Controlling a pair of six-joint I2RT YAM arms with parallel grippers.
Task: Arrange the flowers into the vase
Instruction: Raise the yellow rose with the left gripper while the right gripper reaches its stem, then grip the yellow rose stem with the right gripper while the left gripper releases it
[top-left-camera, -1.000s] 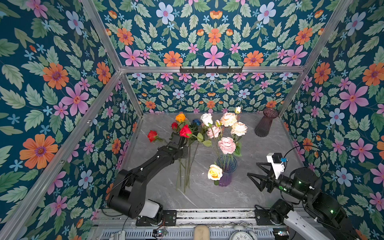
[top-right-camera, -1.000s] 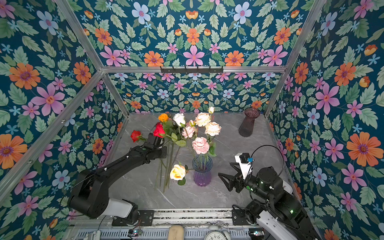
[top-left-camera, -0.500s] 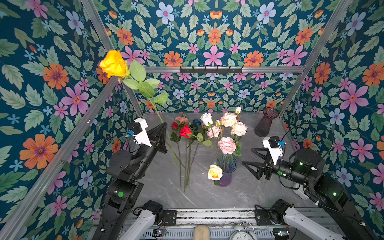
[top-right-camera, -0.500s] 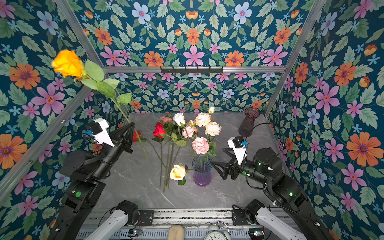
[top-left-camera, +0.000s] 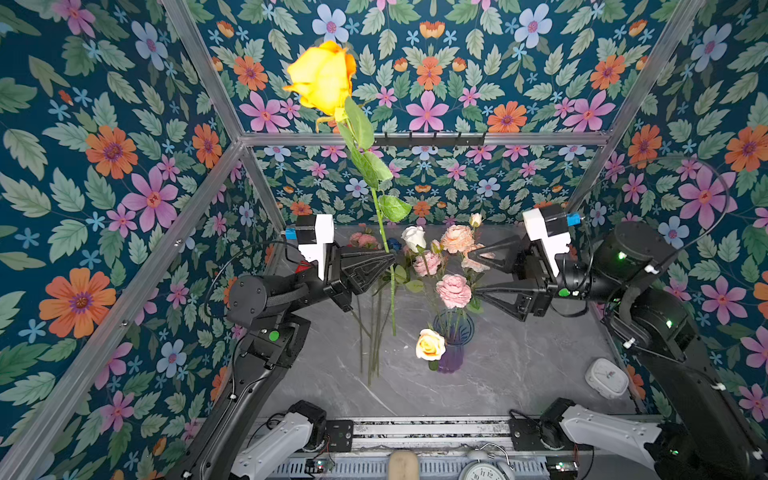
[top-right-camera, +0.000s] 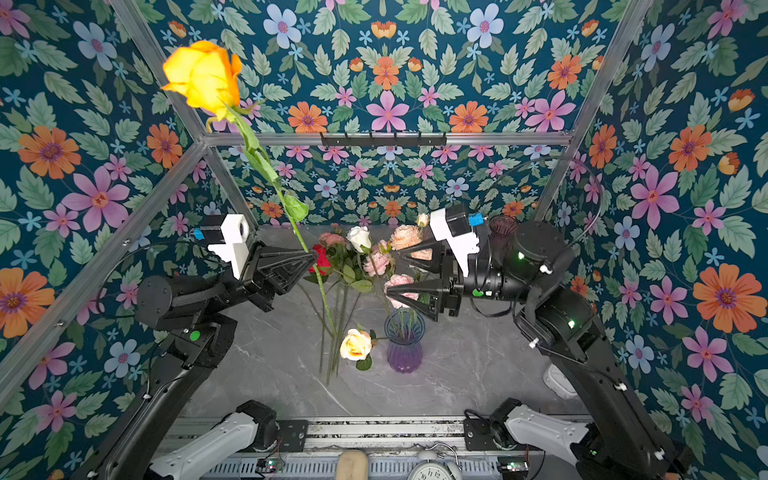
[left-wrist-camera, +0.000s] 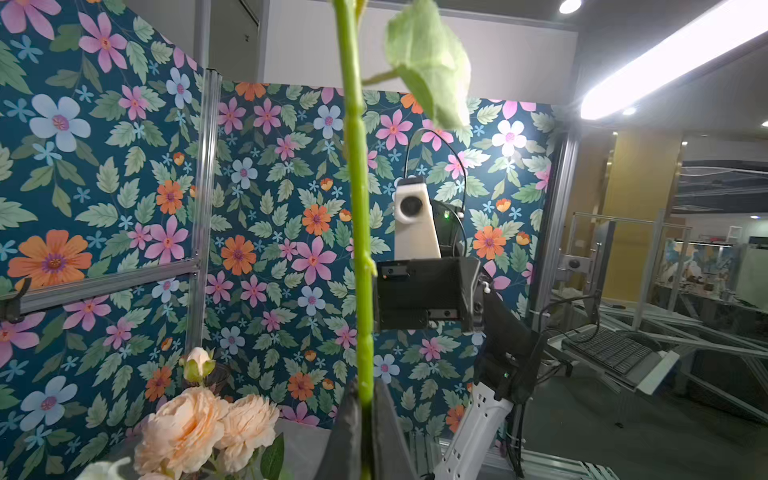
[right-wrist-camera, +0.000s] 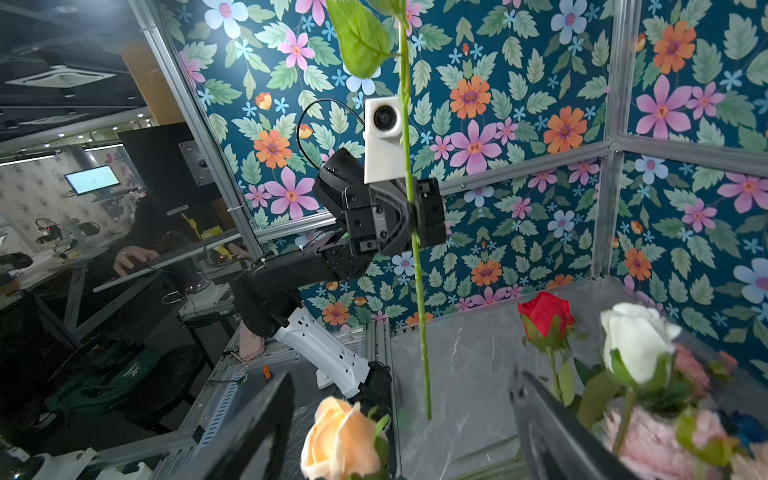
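My left gripper (top-left-camera: 390, 257) (top-right-camera: 311, 257) (left-wrist-camera: 365, 399) is shut on the green stem (left-wrist-camera: 357, 208) of a yellow-orange rose. It holds the stem upright, with the bloom (top-left-camera: 322, 77) (top-right-camera: 203, 77) high above the table. The purple glass vase (top-left-camera: 453, 345) (top-right-camera: 405, 345) holds pink and peach flowers (top-left-camera: 454, 289), and a pale yellow rose (top-left-camera: 430, 345) (right-wrist-camera: 340, 436) leans over its rim. My right gripper (top-left-camera: 476, 273) (top-right-camera: 395, 272) (right-wrist-camera: 401, 382) stands open beside those blooms, well above the pink one, holding nothing. A red rose (top-right-camera: 320, 259) and a white rose (top-left-camera: 414, 237) show behind the held stem.
Loose green stems (top-left-camera: 374, 345) lie on the grey table left of the vase. A second dark vase (top-right-camera: 500, 226) stands at the back right, behind my right arm. A small white object (top-left-camera: 606, 377) lies near the right wall. A hook rail (top-left-camera: 432, 139) crosses the back wall.
My left arm has lifted the yellow-orange rose off the table pile and raised it high, swinging it toward the middle. My right gripper has risen and moved in toward the vase's blooms.
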